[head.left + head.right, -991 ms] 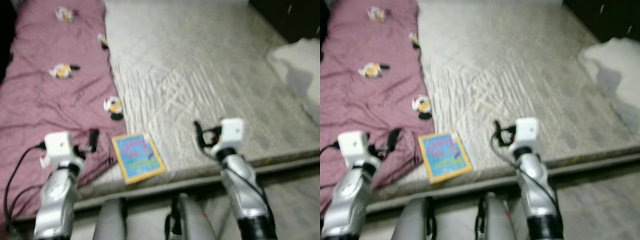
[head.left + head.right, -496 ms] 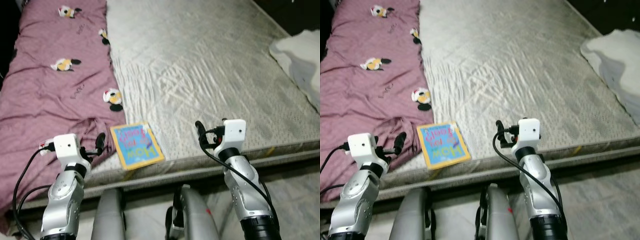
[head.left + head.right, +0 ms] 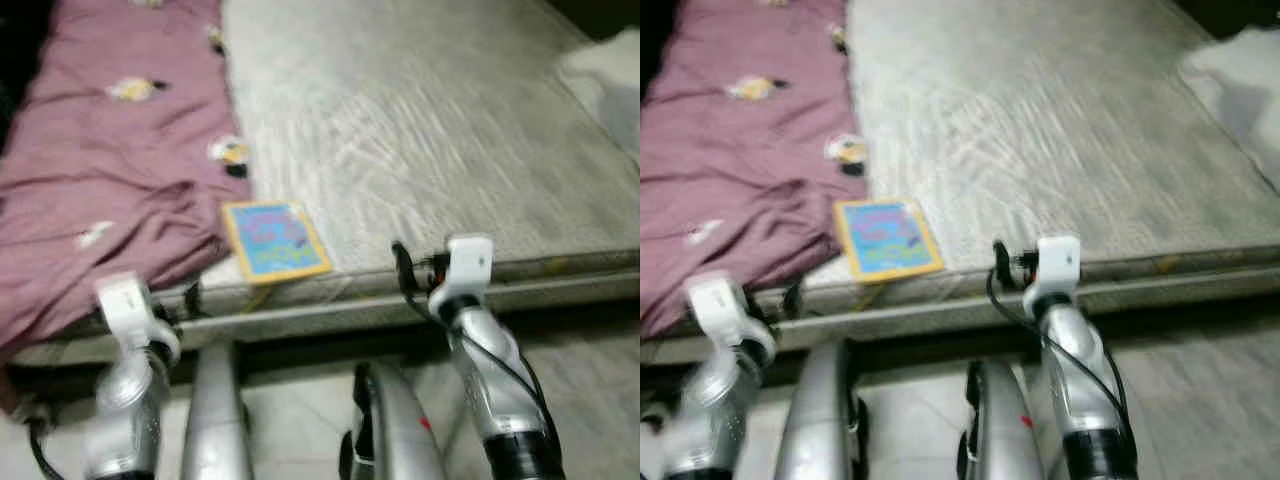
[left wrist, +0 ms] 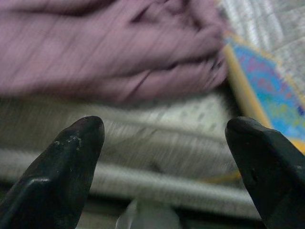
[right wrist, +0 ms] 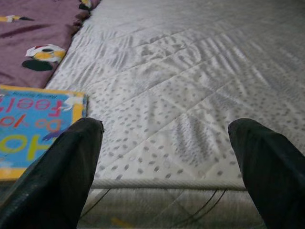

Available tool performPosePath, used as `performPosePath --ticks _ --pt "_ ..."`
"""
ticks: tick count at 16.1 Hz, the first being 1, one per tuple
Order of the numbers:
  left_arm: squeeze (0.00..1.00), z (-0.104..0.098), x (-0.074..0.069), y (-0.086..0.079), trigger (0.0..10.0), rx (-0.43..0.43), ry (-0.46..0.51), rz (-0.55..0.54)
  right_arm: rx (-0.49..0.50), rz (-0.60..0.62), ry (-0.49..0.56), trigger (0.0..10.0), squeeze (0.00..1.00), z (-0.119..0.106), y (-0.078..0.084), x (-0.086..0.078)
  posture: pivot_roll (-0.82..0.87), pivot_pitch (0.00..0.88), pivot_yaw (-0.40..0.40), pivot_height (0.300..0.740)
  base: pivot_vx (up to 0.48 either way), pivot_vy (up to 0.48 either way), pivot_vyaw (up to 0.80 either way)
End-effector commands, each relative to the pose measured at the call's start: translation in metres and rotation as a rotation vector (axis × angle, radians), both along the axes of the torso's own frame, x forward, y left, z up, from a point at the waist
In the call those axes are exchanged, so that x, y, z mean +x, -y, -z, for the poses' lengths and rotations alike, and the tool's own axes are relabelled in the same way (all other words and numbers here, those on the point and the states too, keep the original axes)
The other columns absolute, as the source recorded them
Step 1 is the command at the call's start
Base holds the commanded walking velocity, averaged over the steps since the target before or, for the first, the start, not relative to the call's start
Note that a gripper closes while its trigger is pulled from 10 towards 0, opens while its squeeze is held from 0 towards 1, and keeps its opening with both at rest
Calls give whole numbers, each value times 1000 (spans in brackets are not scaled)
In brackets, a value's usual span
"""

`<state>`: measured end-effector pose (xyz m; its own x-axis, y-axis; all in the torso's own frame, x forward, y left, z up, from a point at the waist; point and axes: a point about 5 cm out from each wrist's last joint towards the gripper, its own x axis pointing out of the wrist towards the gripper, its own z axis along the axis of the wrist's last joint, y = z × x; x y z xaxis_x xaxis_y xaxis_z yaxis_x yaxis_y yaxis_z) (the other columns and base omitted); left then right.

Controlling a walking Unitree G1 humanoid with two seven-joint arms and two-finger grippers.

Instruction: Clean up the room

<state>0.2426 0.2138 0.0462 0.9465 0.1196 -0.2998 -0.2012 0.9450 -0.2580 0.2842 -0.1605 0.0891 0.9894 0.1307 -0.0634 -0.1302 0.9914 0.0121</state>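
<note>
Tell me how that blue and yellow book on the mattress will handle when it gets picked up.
The book is thin and lies flat on the mattress, so getting a finger under it looks awkward; sliding it past the near edge may help. It probably bends somewhat. Its cover may be slippery.

One bed (image 3: 420, 130), pale quilted mattress, across upper frame. One purple blanket (image 3: 100, 190), upper left, cartoon prints on it; count unclear in blur. One picture book (image 3: 274, 239), blue with yellow border, centre left at mattress edge. One white bundle (image 3: 605, 75), upper right corner. Two robot hands: left hand (image 4: 164, 143), right hand (image 5: 164, 143), each two black fingers, spread.
</note>
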Motion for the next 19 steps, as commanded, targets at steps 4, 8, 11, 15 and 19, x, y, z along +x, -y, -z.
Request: performPosePath --ticks 4,8,11,15,19 --pt "0 -11 10 -6 10000 20 39 -1 -13 16 13 10000 0 -4 6 0 11 172 -79 581 0 0 0" --pt "0 -14 24 0 10000 -50 62 56 -58 19 17 10000 0 -7 15 -5 -33 199 -109 581 0 0 0" --pt "0 -12 33 6 10000 -98 56 72 -112 11 20 10000 0 -13 29 -15 -98 213 -141 581 0 0 0" --pt "0 -15 49 23 10000 -143 94 85 -172 29 -24 10000 0 -11 56 -35 -126 215 -154 581 0 0 0" --pt "0 -12 54 20 10000 -184 88 55 -194 18 -12 10000 0 -16 56 -34 -144 213 -159 581 0 0 0"
